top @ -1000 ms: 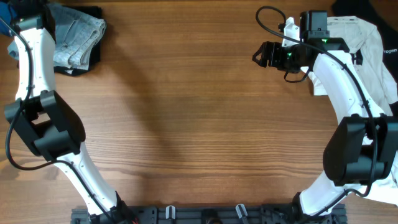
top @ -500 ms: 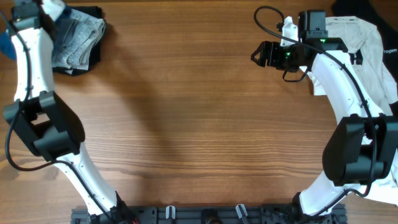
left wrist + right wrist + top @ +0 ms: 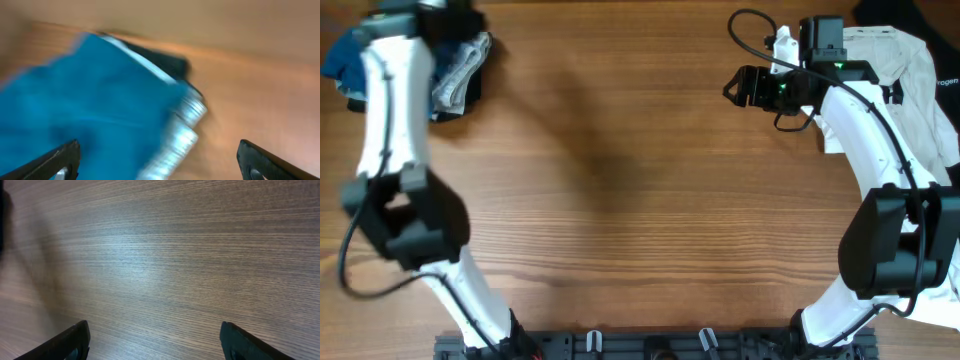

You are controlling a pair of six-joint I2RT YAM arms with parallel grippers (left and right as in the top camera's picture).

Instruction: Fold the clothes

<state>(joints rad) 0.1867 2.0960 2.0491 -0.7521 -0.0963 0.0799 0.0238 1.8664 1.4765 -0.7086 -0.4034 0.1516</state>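
The clothes lie in two heaps. At the far left corner a blue garment (image 3: 340,55) lies beside a pale grey folded one (image 3: 458,72) on black cloth (image 3: 470,95). The left wrist view, blurred by motion, shows the blue garment (image 3: 75,100) with a pale edge just below my left gripper (image 3: 159,147). Its jaws stand wide open, with nothing between them. At the far right lies a white cloth. My right gripper (image 3: 735,88) hovers open to the left of it over bare wood (image 3: 165,255), holding nothing.
A dark garment (image 3: 900,12) lies at the far right corner behind the white cloth. The wooden table (image 3: 640,200) stretches between the two arms. A black rail with clips (image 3: 650,345) runs along the near edge.
My left gripper has gone from shut to wide open, and its arm has swung right over the left heap. More of the blue garment now shows there. The right arm has barely moved.
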